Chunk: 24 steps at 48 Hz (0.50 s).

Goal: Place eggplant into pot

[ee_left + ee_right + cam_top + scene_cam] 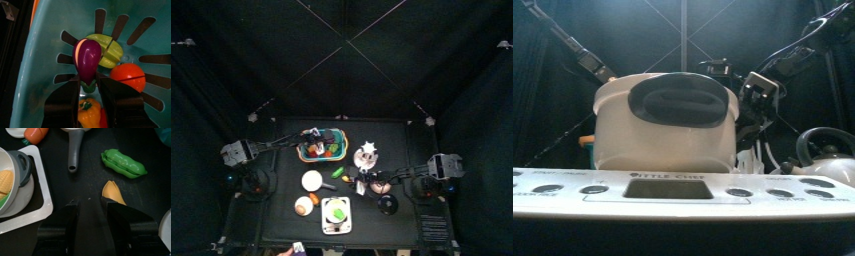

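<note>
Black curtains (225, 60) pen in a small black bench (285, 225). Near the bench's far left corner stands a teal basket (40, 55) holding the purple eggplant (87, 60) among other toy vegetables. The left pincer (87, 92) hangs over it, its jaws apart either side of the eggplant's stem end. The right pincer (90, 210) hovers open above bare bench beside a green pea pod (123, 162). A pot (17, 173) sits on a white toy stove near the front edge.
</note>
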Each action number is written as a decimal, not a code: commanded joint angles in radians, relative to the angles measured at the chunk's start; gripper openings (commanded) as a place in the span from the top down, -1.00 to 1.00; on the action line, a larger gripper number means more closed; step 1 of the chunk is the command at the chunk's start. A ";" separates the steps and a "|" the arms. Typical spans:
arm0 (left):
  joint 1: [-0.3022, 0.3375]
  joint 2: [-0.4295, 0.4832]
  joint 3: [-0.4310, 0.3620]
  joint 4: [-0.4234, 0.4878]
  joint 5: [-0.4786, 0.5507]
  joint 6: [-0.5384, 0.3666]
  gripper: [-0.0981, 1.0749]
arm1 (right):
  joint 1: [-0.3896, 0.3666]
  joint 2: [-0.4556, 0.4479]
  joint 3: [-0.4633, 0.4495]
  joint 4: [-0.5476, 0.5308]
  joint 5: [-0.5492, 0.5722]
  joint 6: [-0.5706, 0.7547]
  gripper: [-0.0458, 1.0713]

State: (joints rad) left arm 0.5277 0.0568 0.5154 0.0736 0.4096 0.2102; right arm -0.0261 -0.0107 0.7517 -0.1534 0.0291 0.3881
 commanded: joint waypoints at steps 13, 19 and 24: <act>0.002 -0.117 -0.023 0.026 0.000 -0.002 -0.20 | 0.002 -0.037 -0.009 0.000 -0.003 -0.009 -0.47; -0.005 -0.173 -0.012 0.037 0.012 0.000 -0.20 | 0.002 -0.043 -0.006 0.000 -0.003 -0.012 -0.47; -0.055 -0.235 0.021 0.037 0.012 0.002 -0.20 | -0.005 -0.064 -0.002 -0.009 -0.008 -0.009 -0.46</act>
State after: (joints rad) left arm 0.5093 -0.1227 0.5323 0.1074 0.4249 0.2086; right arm -0.0276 -0.0307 0.7563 -0.1565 0.0291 0.3758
